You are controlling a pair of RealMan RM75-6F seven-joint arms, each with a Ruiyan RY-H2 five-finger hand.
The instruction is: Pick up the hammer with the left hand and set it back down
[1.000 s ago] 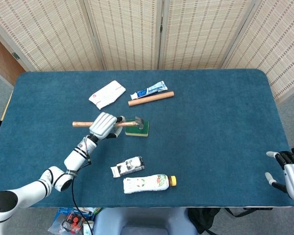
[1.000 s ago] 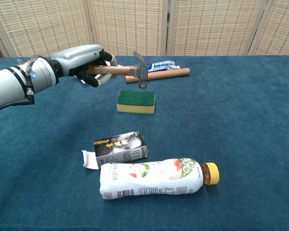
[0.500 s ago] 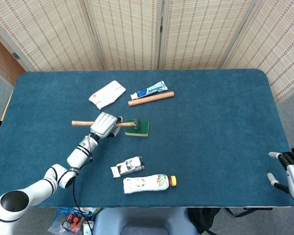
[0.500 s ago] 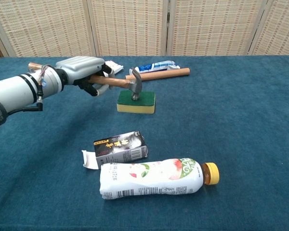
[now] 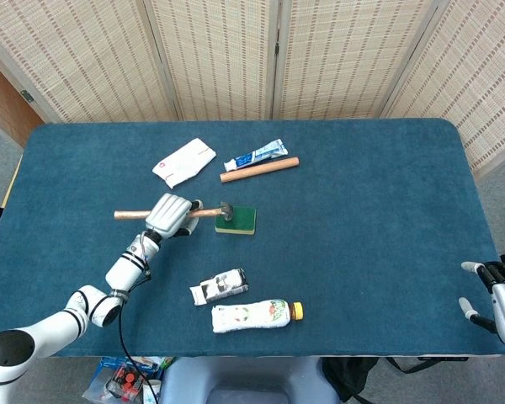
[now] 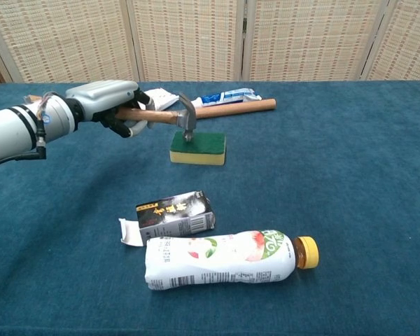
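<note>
My left hand (image 5: 169, 214) (image 6: 110, 102) grips the wooden handle of the hammer (image 5: 209, 212) (image 6: 162, 116) near its middle. The hammer lies roughly level, its metal head (image 6: 186, 116) pointing down at the left end of a green and yellow sponge (image 5: 239, 220) (image 6: 199, 148); I cannot tell whether the head touches the sponge. The handle's butt end sticks out left of the hand (image 5: 128, 215). My right hand (image 5: 497, 296) is at the table's near right edge, far from the hammer, fingers apart and holding nothing.
A wooden rod (image 5: 259, 169) and a toothpaste tube (image 5: 256, 155) lie behind the sponge, with a white packet (image 5: 183, 162) to their left. Nearer me lie a small opened carton (image 6: 169, 215) and a plastic bottle (image 6: 224, 257) on its side.
My left hand has moved the hammer left and lower; its head went from above the sponge's middle to the sponge's left end. The right hand has barely shifted.
</note>
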